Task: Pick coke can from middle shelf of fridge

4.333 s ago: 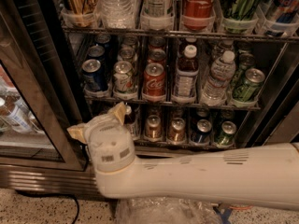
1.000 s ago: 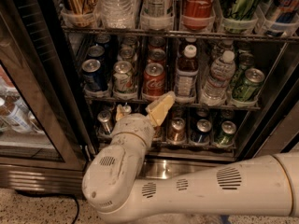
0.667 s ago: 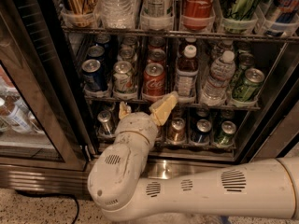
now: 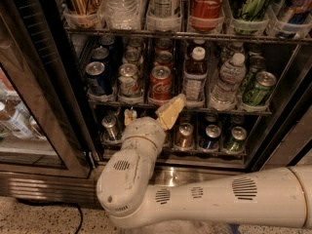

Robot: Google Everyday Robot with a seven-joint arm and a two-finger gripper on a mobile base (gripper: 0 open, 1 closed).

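Note:
The coke can (image 4: 161, 84) stands at the front of the middle shelf (image 4: 229, 110) of the fridge (image 4: 171, 173), between a silver can (image 4: 128, 82) and a dark juice bottle (image 4: 196, 74). My gripper (image 4: 151, 114) is just below and in front of it, at the level of the shelf's front edge. It is open and empty. One yellowish finger (image 4: 171, 112) points up towards the can's right base. The other finger (image 4: 130, 116) sits below the silver can. Neither touches the coke can.
A blue can (image 4: 98, 77), a water bottle (image 4: 228, 82) and a green can (image 4: 258, 89) share the middle shelf. A tall Coca-Cola container (image 4: 207, 6) stands on the rack above. Small cans (image 4: 212, 136) fill the lower shelf. The glass door (image 4: 19, 111) stands open at left.
Over the last seconds my gripper swung from the lower left up and right to below the coke can. In the last second it has barely moved.

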